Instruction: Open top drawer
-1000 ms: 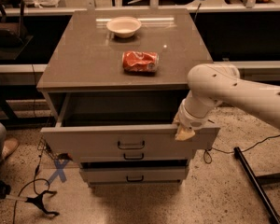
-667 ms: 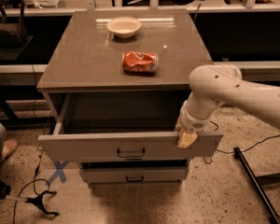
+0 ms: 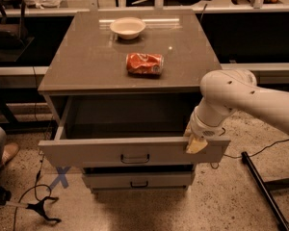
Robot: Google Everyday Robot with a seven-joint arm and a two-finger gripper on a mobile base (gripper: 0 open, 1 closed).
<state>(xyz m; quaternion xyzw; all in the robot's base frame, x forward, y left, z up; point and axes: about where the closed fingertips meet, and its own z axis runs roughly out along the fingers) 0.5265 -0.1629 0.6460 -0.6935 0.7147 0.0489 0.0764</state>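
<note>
The top drawer (image 3: 86,153) is pulled well out of the grey cabinet, showing its plain grey inside. Its tall flat front carries a small dark bar handle (image 3: 135,158) at the centre. My gripper (image 3: 195,144) sits at the right end of the drawer front's top edge, its yellowish tips over the rim. The white arm reaches in from the right. A narrower grey drawer (image 3: 137,181) below is slightly open.
A white bowl (image 3: 127,27) and a red crushed can (image 3: 144,64) lie on the cabinet top (image 3: 86,66). A person's shoe (image 3: 5,153) is at the left. A blue tape X (image 3: 60,177) and cables lie on the floor. A black stand leg (image 3: 262,186) runs at the right.
The top drawer has slid further out toward the camera, and my gripper has moved forward with its front edge.
</note>
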